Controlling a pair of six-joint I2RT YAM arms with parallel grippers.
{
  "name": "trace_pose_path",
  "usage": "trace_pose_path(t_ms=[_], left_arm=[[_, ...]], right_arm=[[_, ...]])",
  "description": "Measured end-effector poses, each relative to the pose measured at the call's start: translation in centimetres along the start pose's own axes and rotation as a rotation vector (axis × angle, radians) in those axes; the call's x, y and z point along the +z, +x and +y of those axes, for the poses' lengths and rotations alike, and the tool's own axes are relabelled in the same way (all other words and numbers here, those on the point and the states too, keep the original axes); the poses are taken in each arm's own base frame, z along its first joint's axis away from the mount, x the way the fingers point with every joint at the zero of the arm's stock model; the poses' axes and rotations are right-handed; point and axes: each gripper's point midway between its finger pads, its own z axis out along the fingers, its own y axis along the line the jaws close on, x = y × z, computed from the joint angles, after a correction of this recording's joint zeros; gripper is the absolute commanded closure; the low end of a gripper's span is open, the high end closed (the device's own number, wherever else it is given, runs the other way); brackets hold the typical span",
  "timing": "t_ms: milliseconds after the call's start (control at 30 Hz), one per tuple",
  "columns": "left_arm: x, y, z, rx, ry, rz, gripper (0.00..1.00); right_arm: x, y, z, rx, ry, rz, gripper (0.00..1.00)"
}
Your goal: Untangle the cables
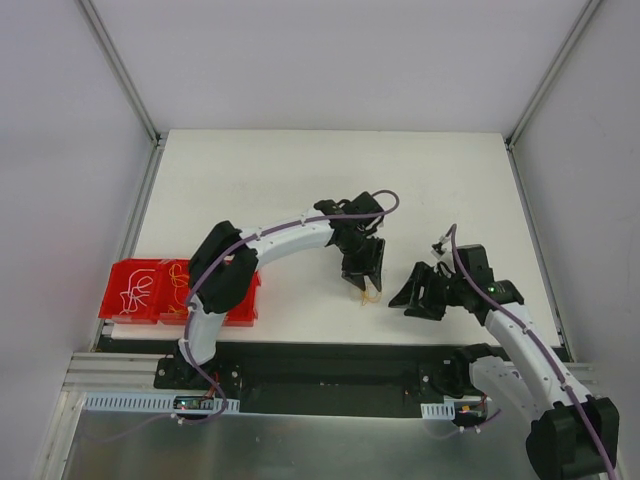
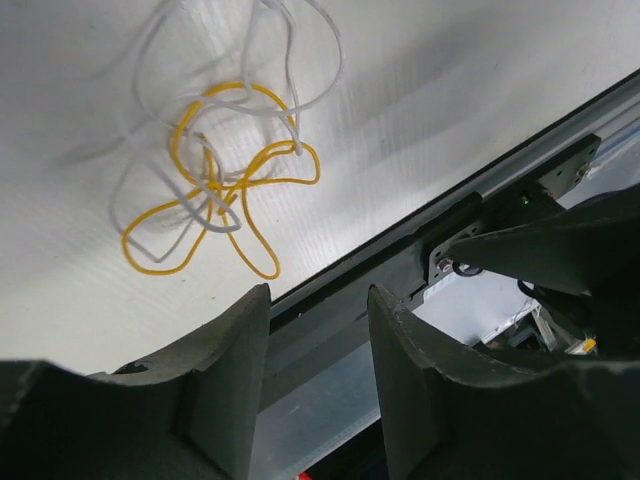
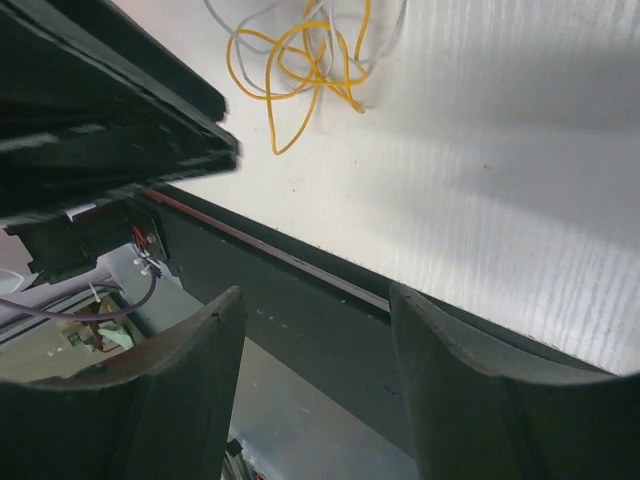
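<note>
Two kinds of strand make up the cables you are working on, yellow and whitish, looped through each other in a loose clump on the counter. It lies close to the near edge, roughly midway between left and right. Your left gripper hovers close above the clump without touching it, jaws released and nothing between them. Your right gripper sits just to the right, low and angled toward the same spot, jaws likewise spread and empty. That pairing looks deliberate, since an arm on each side lets you draw the colours apart in opposite directions. The clump has no strong long axis, though it runs somewhat far-to-near: whitish loops fan toward the far side and one narrow yellow loop pokes toward the near edge, probably the easiest piece to pinch. At the left, a red bin holds other strands, likely sorted ones.
</note>
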Motion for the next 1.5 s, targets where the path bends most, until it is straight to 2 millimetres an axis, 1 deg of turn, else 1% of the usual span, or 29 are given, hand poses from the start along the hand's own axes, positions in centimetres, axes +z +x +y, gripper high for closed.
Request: trace_pose_path(t_ms=[100, 200, 333, 433, 533, 567, 667, 733, 800, 867, 933, 1000, 1067, 1233, 1300, 1367, 1433, 1500], left_arm=[[1.2, 1.2, -0.2, 0.008, -0.019, 0.039, 0.53], [1.6, 1.8, -0.5, 0.017, -0.040, 0.058, 0.51], [1.7, 1.2, -0.6, 0.038, -0.060, 0.050, 0.53], [2.2, 1.2, 0.2, 0.045, -0.087, 0.062, 0.56], [3.3, 1.2, 1.6, 0.051, -0.130, 0.077, 0.57], [3.7, 1.3, 2.1, 0.055, -0.142, 0.088, 0.59], [4.5, 1.5, 3.1, 0.066, -0.170, 0.109, 0.81], [4.6, 1.6, 3.4, 0.076, -0.180, 0.113, 0.94], [4.6, 1.5, 3.6, 0.093, -0.186, 0.110, 1.00], [4.3, 1.5, 3.5, 0.107, -0.183, 0.103, 1.00], [3.7, 1.8, 3.6, 0.123, -0.180, 0.099, 1.00], [2.4, 2.5, 3.5, 0.135, -0.173, 0.092, 1.00], [0.5, 3.0, 2.7, 0.162, -0.144, 0.073, 1.00], [-4.3, 3.7, -1.4, 0.235, 0.004, 0.005, 1.00], [-5.7, 4.1, -2.6, 0.256, 0.055, -0.005, 1.00], [-6.5, 4.4, -3.4, 0.267, 0.087, -0.004, 1.00], [-6.6, 4.6, -3.9, 0.277, 0.106, 0.005, 1.00], [-6.8, 4.9, -4.2, 0.283, 0.123, 0.017, 1.00]], right_arm=[[-1.0, -0.7, 0.3, -0.042, 0.021, -0.019, 0.38], [-2.2, -1.8, 1.0, -0.097, 0.027, -0.052, 0.38], [-3.0, -2.6, 1.4, -0.137, 0.035, -0.062, 0.38], [-3.2, -2.5, 1.2, -0.140, 0.045, -0.054, 0.38], [-3.3, -2.2, 1.0, -0.139, 0.049, -0.048, 0.38], [-3.4, -2.1, 1.1, -0.140, 0.049, -0.050, 0.38], [-3.7, -2.1, 1.2, -0.143, 0.043, -0.065, 0.38], [-3.7, -2.0, 1.2, -0.139, 0.036, -0.076, 0.38], [-3.6, -1.8, 1.1, -0.125, 0.031, -0.083, 0.37], [-3.2, -1.4, 0.7, -0.101, 0.029, -0.082, 0.36], [-2.8, -1.1, 0.3, -0.076, 0.032, -0.077, 0.35], [-2.6, -1.3, 0.2, -0.060, 0.029, -0.080, 0.35], [-2.1, -1.9, 0.4, -0.041, 0.021, -0.083, 0.35], [-0.2, -3.6, 0.5, 0.054, 0.013, -0.053, 0.35], [0.6, -4.3, 0.6, 0.101, 0.003, -0.045, 0.36], [1.3, -5.0, 1.0, 0.138, -0.016, -0.044, 0.35], [2.0, -5.6, 1.5, 0.171, -0.044, -0.052, 0.36], [2.6, -5.6, 1.9, 0.188, -0.063, -0.049, 0.36]])
